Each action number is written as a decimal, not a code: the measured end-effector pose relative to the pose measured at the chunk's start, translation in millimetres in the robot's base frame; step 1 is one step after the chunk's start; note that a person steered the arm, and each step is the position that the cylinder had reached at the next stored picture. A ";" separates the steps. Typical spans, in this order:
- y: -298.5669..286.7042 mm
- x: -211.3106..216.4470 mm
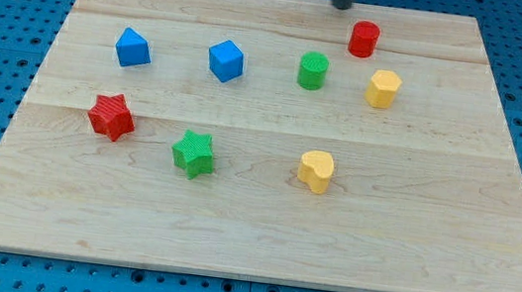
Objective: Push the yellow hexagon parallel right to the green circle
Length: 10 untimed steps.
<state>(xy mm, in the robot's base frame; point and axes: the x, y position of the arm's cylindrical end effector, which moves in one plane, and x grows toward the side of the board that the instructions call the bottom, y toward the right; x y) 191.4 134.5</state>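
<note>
The yellow hexagon (383, 88) lies on the wooden board (260, 236), just right of the green circle (313, 71) and slightly lower in the view. The red circle (363, 39) sits just above the hexagon. My tip (342, 5) is at the view's top edge of the board, above and between the green circle and the red circle, touching no block.
A blue block (226, 60) and another blue block (133, 48) lie left of the green circle. A red star (111, 116), a green star (193, 153) and a yellow heart (317, 170) lie across the board's middle.
</note>
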 end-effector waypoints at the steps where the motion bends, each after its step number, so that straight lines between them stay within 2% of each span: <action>1: 86.7 -0.2; 2: 112.0 59.0; 3: 119.2 144.8; 4: 112.0 203.0; 5: 88.7 239.5; 6: 37.9 203.5; 8: 49.8 212.9; 10: 16.0 209.9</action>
<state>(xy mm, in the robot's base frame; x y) 401.3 150.5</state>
